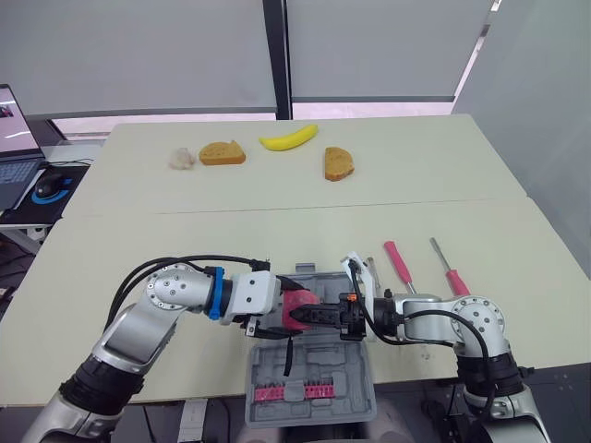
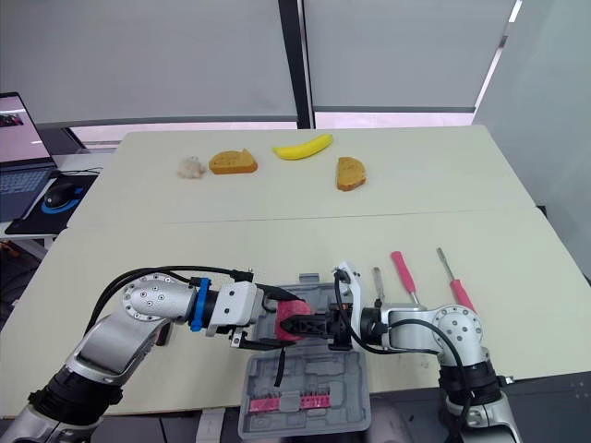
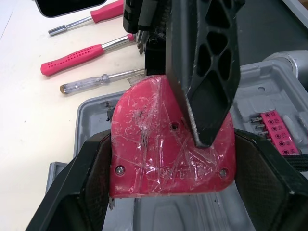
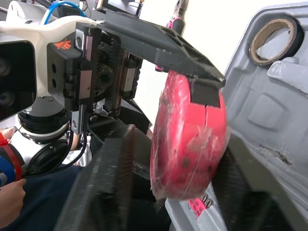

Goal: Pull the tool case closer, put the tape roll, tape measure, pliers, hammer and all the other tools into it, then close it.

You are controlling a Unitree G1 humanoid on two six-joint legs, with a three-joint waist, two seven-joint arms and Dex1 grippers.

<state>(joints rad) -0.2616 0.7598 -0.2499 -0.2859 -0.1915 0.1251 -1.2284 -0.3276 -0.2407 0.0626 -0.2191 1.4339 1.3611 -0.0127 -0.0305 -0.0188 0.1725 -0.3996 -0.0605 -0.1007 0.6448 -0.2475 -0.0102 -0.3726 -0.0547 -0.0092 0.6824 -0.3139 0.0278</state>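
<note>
Left claw [image 1: 292,318] is clamped on tape measure [image 1: 298,310] and right claw is still closing on it, directly over open tool case [image 1: 314,374]. Pink screwdriver [image 1: 399,261] lies on desk [image 1: 277,189] near right claw.

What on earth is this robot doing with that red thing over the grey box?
It is packing tools into an open grey tool case. Its left gripper and right gripper meet just above the case, the left closed on a red tape measure and the right still closing on it, either to pass it across or to lower it in. A tape roll already sits in one compartment. A pink-handled screwdriver and a pink-handled hammer lie on the table beside the case, not yet packed.
</note>
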